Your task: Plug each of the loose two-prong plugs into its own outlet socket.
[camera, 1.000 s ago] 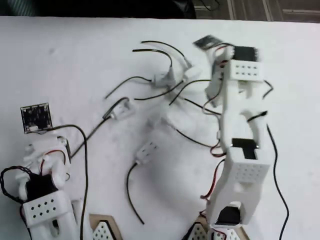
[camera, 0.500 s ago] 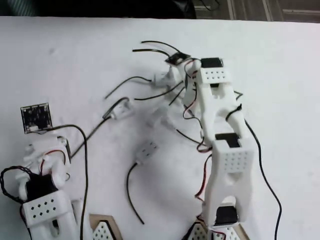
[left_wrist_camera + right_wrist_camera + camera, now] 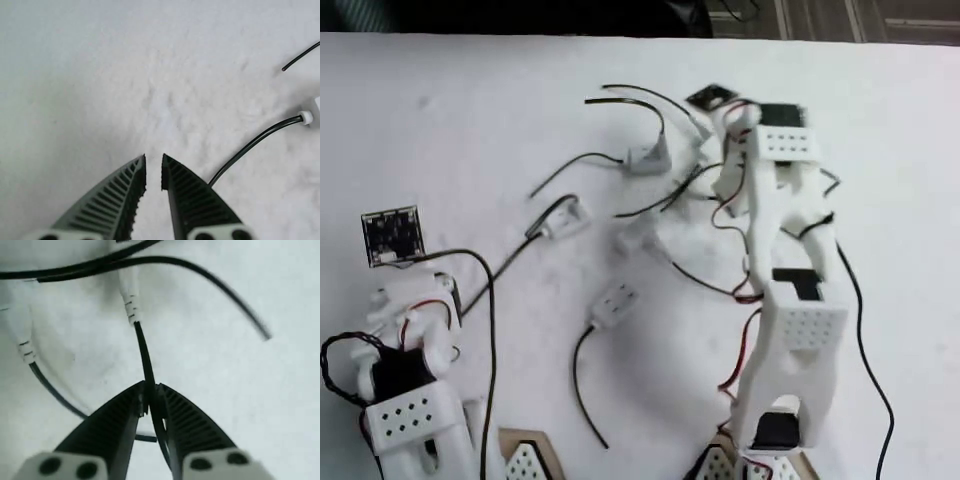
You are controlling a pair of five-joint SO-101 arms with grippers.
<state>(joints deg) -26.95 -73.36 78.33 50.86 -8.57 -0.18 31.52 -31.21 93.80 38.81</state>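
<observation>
While the left gripper (image 3: 153, 160) hangs over the bare table (image 3: 75, 75) with its jaws almost together on nothing, the right gripper (image 3: 151, 387) has swung in toward the tangle of wires and now sits in it. It is clamped on a black cable (image 3: 144, 350) just behind a white plug (image 3: 129, 295). The cable has shifted with it, so the plug is led by its cord, not its body. I judge that no plug is seated yet; the white connector (image 3: 613, 303) at mid-table lies well apart.
</observation>
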